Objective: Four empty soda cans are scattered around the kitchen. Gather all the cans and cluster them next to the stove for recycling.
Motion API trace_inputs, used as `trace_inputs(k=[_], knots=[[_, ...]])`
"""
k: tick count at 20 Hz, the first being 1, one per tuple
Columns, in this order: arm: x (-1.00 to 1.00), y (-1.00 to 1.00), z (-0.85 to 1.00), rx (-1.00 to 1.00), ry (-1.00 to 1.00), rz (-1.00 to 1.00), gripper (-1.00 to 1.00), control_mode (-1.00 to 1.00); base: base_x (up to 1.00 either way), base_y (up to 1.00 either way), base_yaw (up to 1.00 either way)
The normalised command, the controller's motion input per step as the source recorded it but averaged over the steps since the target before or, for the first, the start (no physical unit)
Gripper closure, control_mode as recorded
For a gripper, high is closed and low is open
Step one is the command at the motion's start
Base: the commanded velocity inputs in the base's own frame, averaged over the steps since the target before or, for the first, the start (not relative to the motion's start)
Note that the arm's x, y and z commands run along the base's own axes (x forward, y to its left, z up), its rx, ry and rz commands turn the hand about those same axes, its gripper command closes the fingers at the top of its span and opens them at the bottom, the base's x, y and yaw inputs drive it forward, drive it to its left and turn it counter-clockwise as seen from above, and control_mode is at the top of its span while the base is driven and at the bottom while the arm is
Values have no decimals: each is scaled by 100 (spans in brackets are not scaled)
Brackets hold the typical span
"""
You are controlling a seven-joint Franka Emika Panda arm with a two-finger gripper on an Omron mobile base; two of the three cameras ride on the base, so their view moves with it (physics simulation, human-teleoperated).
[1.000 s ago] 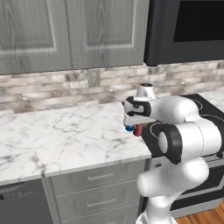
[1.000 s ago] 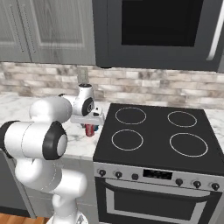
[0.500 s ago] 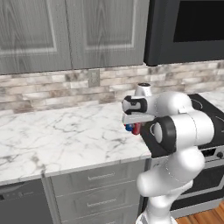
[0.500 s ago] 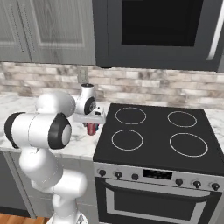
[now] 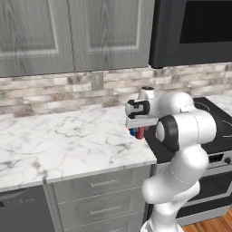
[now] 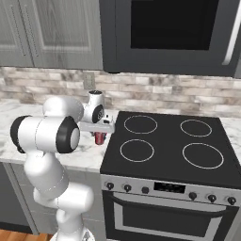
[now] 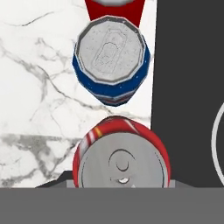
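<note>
Three soda cans stand in a row on the marble counter (image 7: pixel 39 83) along the stove's (image 6: pixel 164 150) left edge. In the hand view the nearest is a red can (image 7: pixel 121 162), then a blue can (image 7: pixel 111 65), then another red can (image 7: pixel 114 11) cut off at the top. My gripper (image 5: pixel 138 130) hangs straight down over the nearest red can (image 5: pixel 140 132), shut on it, with the blue can (image 5: pixel 132 132) right beside it. From the right, the gripper (image 6: pixel 100 135) holds the red can (image 6: pixel 100 138) just left of the black cooktop.
A black microwave (image 6: pixel 174 33) hangs above the stove, and grey wall cabinets (image 5: pixel 68 31) sit above the counter. The brick wall (image 5: pixel 68 88) backs the counter. Grey drawers (image 5: pixel 102 195) lie below it. My own white elbow (image 5: pixel 183 131) bulks beside the hand.
The arm's elbow has shifted slightly. The hand with the red can has edged a little toward the brick wall. The other cans have not moved.
</note>
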Motion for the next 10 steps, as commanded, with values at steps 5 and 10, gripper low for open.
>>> trace_inputs(k=[5, 10], knots=[[14, 0, -12, 0, 0, 1, 100, -100, 0, 0, 0], [13, 0, -10, 0, 0, 1, 100, -100, 0, 0, 0]])
